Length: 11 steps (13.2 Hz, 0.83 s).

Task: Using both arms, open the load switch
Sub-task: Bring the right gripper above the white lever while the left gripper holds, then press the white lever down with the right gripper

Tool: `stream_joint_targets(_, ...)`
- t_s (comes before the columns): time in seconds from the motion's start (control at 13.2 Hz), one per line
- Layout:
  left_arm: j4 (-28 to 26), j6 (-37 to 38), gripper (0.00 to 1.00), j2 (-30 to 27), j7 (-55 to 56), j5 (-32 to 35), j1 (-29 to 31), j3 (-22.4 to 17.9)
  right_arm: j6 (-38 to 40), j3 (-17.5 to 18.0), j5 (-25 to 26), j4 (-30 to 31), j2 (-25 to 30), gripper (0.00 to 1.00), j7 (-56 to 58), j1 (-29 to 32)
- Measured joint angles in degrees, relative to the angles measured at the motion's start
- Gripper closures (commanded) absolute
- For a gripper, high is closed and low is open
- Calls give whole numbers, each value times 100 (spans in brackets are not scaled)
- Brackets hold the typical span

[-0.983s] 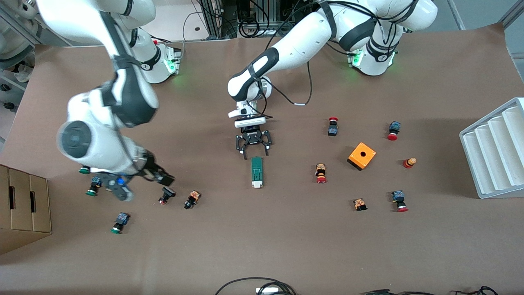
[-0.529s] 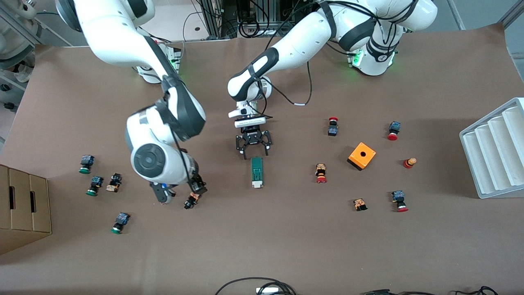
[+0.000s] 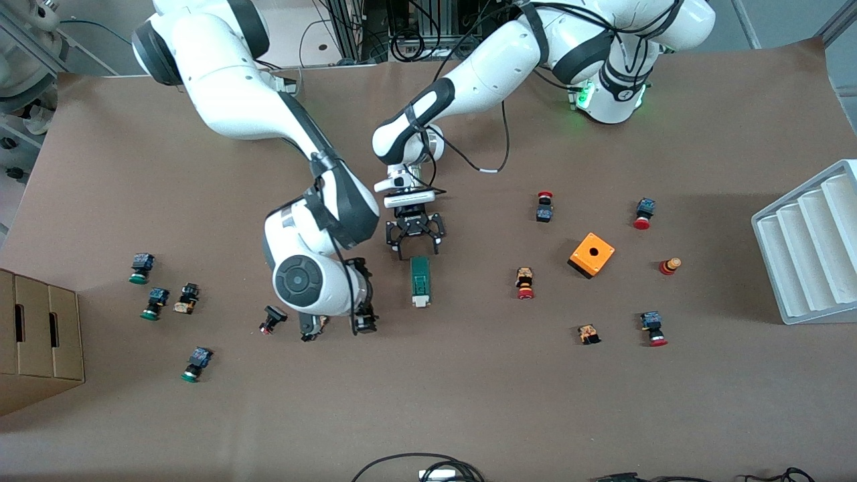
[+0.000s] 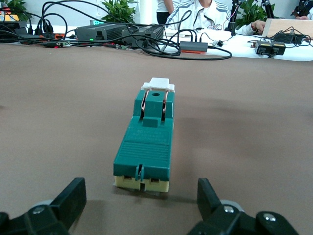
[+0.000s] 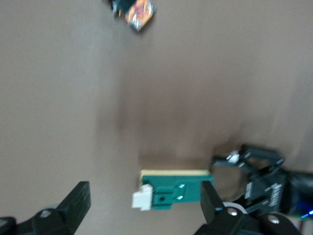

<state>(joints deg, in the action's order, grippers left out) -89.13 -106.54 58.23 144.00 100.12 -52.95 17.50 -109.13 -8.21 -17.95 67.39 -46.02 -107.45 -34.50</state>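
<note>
The load switch (image 3: 420,281) is a slim green bar on a cream base that lies flat mid-table, its white sliding block at the end nearer the front camera. My left gripper (image 3: 416,252) stands open low at the switch's other end, one finger to each side, touching nothing. In the left wrist view the load switch (image 4: 146,147) lies just ahead of the left gripper (image 4: 141,198). My right gripper (image 3: 337,327) hangs open and empty in the air, beside the white end toward the right arm's end of the table. From the right wrist, the load switch (image 5: 173,186) shows between the right gripper's (image 5: 143,203) fingers, with the left gripper (image 5: 249,169) past it.
An orange cube (image 3: 592,254) with a hole and several red push-buttons lie toward the left arm's end. A white ribbed tray (image 3: 803,248) stands at that edge. More push-buttons (image 3: 271,319) lie by the right gripper, and a cardboard box (image 3: 37,335) stands at the right arm's end.
The right arm has swept from the push-buttons at its own end of the table to just beside the load switch. The left arm and the switch have not moved.
</note>
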Motion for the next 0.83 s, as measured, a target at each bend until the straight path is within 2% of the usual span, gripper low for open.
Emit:
stream_joint_targets(0.53,0,19,0,8,13,16,-3,-1,-904,-19,-130,-192,-637,5,-971,-619)
stream_joint_targets(0.83,0,32,0,13,33,24,-3,-2,-929,-54,-855,-195,-822,4,-944,-516)
